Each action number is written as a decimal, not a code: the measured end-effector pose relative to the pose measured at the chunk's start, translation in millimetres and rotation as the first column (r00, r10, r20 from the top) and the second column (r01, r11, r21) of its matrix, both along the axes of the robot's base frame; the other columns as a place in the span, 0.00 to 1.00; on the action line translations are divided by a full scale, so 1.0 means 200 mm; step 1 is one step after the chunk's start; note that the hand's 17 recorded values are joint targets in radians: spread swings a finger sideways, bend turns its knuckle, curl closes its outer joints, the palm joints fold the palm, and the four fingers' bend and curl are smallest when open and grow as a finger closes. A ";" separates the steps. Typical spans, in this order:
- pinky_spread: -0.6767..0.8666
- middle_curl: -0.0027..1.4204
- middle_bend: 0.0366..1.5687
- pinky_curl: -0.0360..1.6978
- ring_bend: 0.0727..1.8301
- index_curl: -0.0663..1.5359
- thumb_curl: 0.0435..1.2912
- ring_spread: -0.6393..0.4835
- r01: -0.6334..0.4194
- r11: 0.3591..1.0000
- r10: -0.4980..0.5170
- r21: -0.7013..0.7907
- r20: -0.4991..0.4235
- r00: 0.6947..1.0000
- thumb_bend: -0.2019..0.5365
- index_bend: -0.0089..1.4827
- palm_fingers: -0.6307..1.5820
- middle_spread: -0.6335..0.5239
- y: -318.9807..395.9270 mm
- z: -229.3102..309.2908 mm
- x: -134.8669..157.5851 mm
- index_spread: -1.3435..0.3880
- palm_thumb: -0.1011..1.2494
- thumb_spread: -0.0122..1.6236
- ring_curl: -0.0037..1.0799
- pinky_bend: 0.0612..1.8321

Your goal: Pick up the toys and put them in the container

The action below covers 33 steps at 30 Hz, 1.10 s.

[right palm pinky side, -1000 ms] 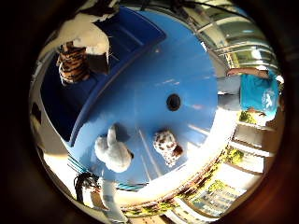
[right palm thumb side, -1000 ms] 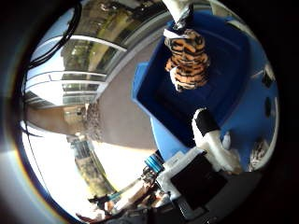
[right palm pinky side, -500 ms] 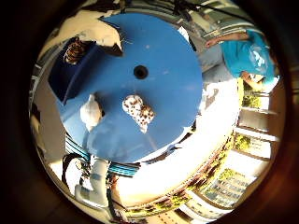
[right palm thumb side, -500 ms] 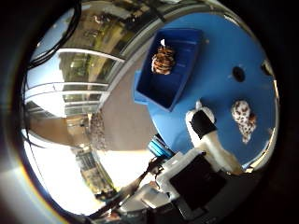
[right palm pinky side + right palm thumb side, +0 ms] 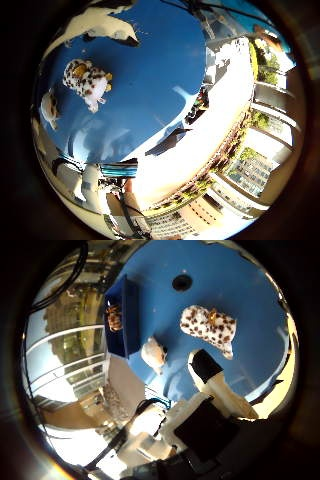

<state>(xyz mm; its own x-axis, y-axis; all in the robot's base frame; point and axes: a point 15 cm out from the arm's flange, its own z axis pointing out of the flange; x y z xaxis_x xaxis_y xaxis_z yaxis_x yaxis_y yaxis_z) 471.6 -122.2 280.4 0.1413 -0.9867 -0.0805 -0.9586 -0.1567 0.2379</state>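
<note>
A white plush toy with dark spots [image 5: 207, 327] lies on the round blue table [image 5: 240, 280], near my palm. A smaller white plush toy [image 5: 152, 354] lies beside it, closer to the table's edge. The blue container [image 5: 122, 315] stands at the table's rim with a striped orange tiger toy [image 5: 115, 317] inside. My hand [image 5: 215, 390] hovers above the table with nothing in it. One white finger with a black tip reaches out straight beside the spotted toy. Another finger [image 5: 102, 22] shows in the little finger side view, also extended.
A dark round hole [image 5: 181, 282] sits in the middle of the tabletop, beyond the spotted toy. Beyond the table's edge lie a sunlit floor [image 5: 210, 145] and windows with buildings outside [image 5: 250, 170].
The views have swung from above the container and tiger toy to above the table. The spotted toy now looks larger and closer. The toys themselves have not moved.
</note>
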 end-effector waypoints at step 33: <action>0.71 0.47 0.52 0.22 0.62 0.25 0.31 0.67 -0.087 0.988 0.059 -0.126 -0.215 0.975 0.27 0.14 0.79 0.44 0.15 -0.65 0.02 0.60 0.61 0.67 0.49 0.56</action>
<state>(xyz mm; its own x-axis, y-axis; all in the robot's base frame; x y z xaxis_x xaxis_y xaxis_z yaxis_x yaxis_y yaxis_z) 474.6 -91.3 150.6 0.2074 -0.9781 0.0162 -0.8722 -0.1774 0.4559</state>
